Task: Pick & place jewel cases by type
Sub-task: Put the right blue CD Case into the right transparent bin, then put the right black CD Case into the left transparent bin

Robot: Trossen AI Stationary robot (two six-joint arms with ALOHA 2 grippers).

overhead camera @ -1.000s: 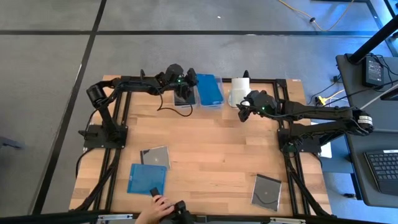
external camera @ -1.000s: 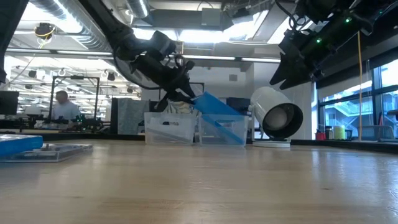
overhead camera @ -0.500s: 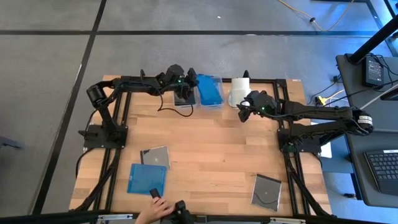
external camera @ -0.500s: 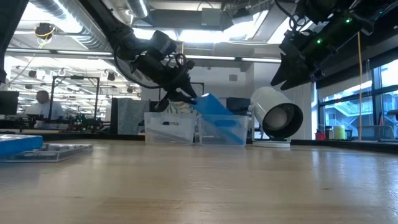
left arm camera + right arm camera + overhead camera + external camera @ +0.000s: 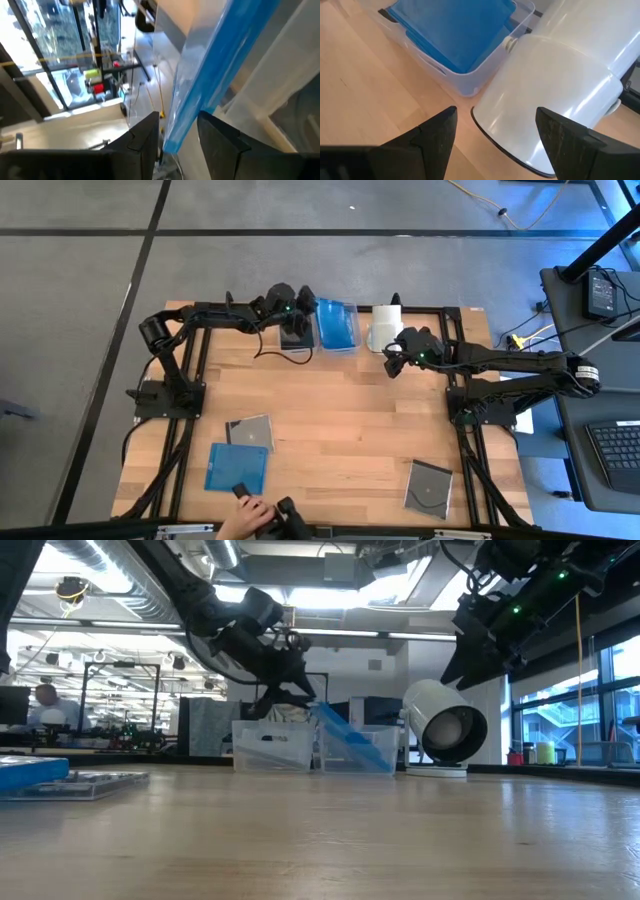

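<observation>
At the far edge of the tabletop [image 5: 340,410], the left pincer [image 5: 305,305] is hanging over the two clear bins, its fingers [image 5: 145,142] standing apart on either side of a blue jewel case [image 5: 210,80]. From the left wrist view I cannot tell whether the fingers are pressing that case or standing just clear of it. In the low view the blue jewel case [image 5: 340,735] is leaning tilted inside the right-hand clear bin [image 5: 385,762], its upper edge up by the pincer. The left-hand clear bin [image 5: 272,745] is sitting just beside it, with a dark case [image 5: 293,335] in it.

The right pincer [image 5: 392,362] is hovering near the white roll [image 5: 385,325], which is lying on its side beside the blue-filled bin; its fingers are spread wide with nothing between them.

Towards the near left corner, a dark grey jewel case [image 5: 249,432] and another blue jewel case [image 5: 236,468] are lying flat, touching. Another dark grey jewel case [image 5: 429,487] is lying near the near right corner. A person's hand [image 5: 247,518] is resting at the near edge.
</observation>
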